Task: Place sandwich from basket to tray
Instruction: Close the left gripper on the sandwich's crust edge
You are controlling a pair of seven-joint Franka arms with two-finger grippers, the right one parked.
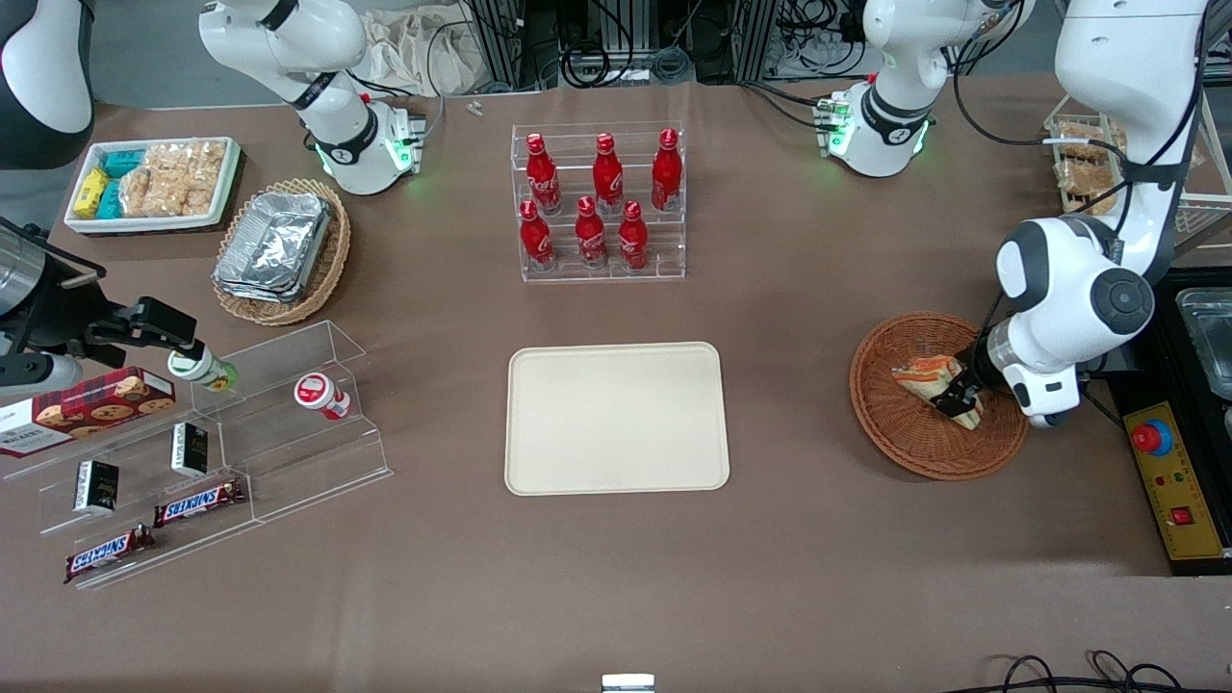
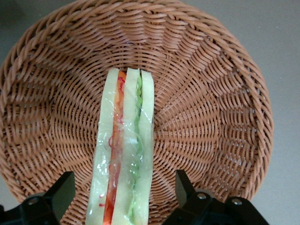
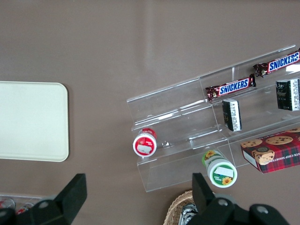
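Observation:
The clear-wrapped sandwich [image 1: 929, 375] lies in the round reddish-brown wicker basket [image 1: 924, 462] toward the working arm's end of the table. My left gripper [image 1: 958, 399] is down inside the basket at the sandwich. In the left wrist view the sandwich [image 2: 124, 140] stands on edge between my gripper's [image 2: 124, 190] two black fingers [image 2: 63, 192], with a gap on each side, over the basket weave [image 2: 211, 108]. The fingers are open and do not touch the wrap. The cream-beige tray [image 1: 616, 419] lies bare at the table's middle, also in the right wrist view [image 3: 30, 119].
A clear rack of red bottles [image 1: 602, 202] stands farther from the front camera than the tray. A tan basket of foil containers [image 1: 279, 248], a white snack tray [image 1: 154, 183] and a clear stepped shelf with snacks [image 1: 212, 452] lie toward the parked arm's end. A control box [image 1: 1169, 481] sits beside the basket.

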